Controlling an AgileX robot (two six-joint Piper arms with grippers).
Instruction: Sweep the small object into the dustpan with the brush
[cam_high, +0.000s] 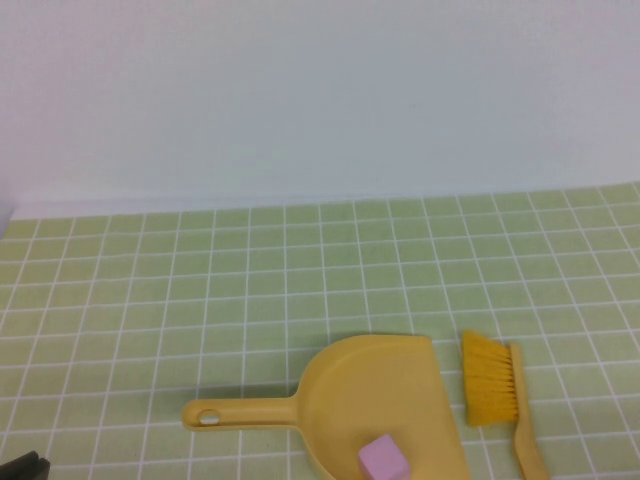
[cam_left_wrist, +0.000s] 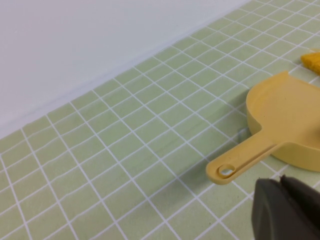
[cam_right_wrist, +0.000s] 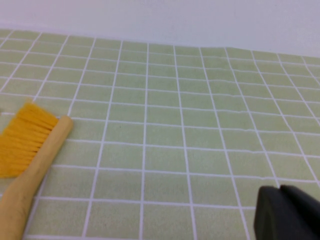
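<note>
A yellow dustpan lies at the front of the table, its handle pointing left. A small pink cube rests inside the pan near its front edge. A brush with yellow bristles and a tan handle lies just right of the pan. My left gripper is shut and empty, raised high at the front left, near the handle's end. My right gripper is shut and empty, right of the brush; it is out of the high view.
The table is covered by a green tiled cloth that ends at a white wall at the back. A dark bit of the left arm shows at the front left corner.
</note>
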